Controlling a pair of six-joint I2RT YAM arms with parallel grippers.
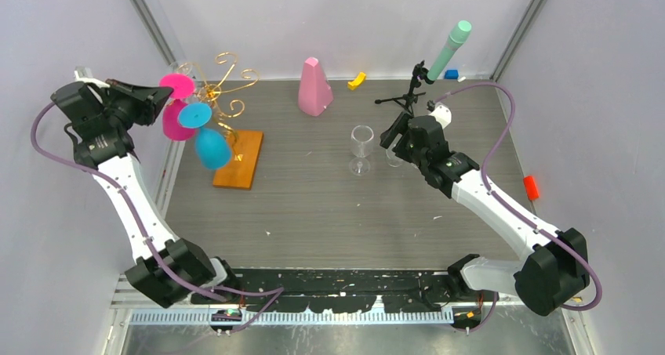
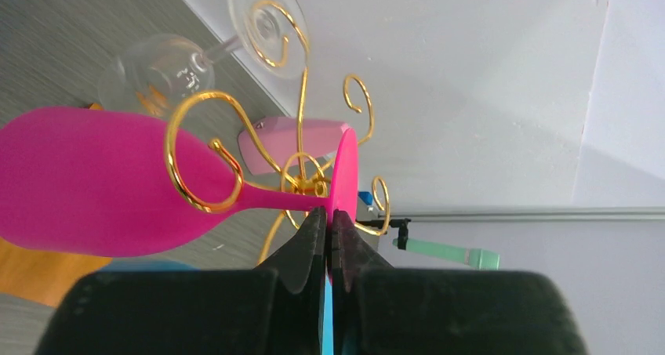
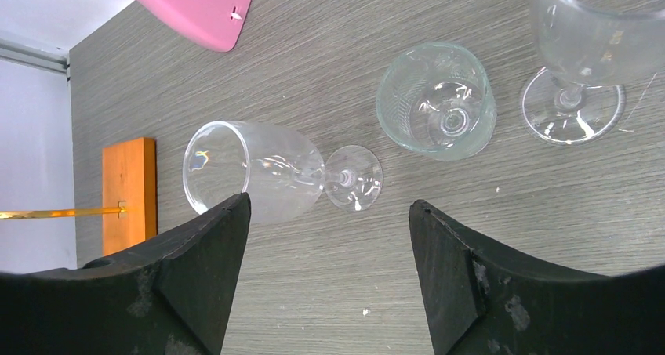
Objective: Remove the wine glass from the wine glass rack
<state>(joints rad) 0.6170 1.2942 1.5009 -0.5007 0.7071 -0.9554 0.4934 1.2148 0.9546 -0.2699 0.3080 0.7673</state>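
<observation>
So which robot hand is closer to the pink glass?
Left. The left gripper is shut at the pink glass, by its foot; the right gripper hangs open far off, over clear glasses.

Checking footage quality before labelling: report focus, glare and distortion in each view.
Top external: even light, sharp, only faint shadows. Left wrist: the left hand, close up, is soft, while the magenta wine glass and gold wine glass rack are crisp. Right wrist: glints on the clear wine glass; perspective makes it look tipped.

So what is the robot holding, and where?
The left tool pinches the pink wine glass by the edge of its foot. The right tool holds nothing.
</observation>
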